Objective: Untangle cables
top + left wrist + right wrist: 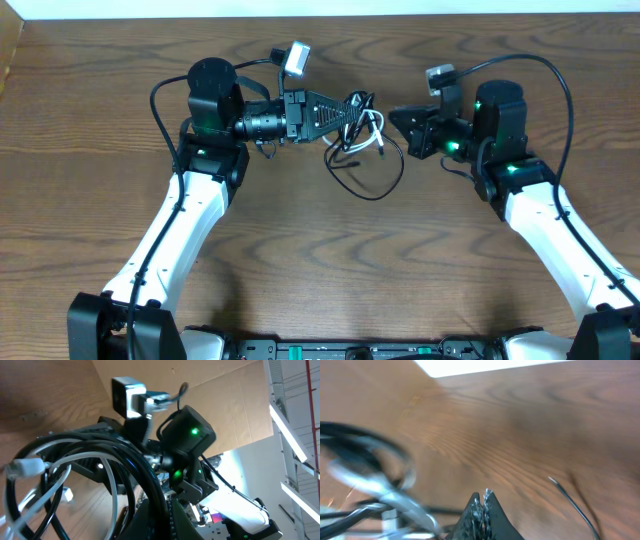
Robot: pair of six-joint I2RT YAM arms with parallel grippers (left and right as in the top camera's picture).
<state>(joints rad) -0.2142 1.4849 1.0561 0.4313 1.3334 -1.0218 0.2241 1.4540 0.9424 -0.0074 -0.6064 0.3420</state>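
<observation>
The black cable (385, 185) and the white cable (378, 135) hang tangled above the table's middle, the black one looping toward the front. My left gripper (357, 103) reaches in from the left and is shut on the black cable (90, 447), lifting the bundle; the white cable's plug (27, 466) hangs close to the lens. My right gripper (395, 113) faces it just right of the tangle, shut with nothing between its fingers (483, 494). Blurred loops of both cables (370, 450) hang to its left, and a thin black cable end (572, 502) to its right.
The wooden table (320, 260) ends at a pale back edge (320, 8). Thick black wires (555, 85) arc over each arm. Both arm bases sit at the front edge.
</observation>
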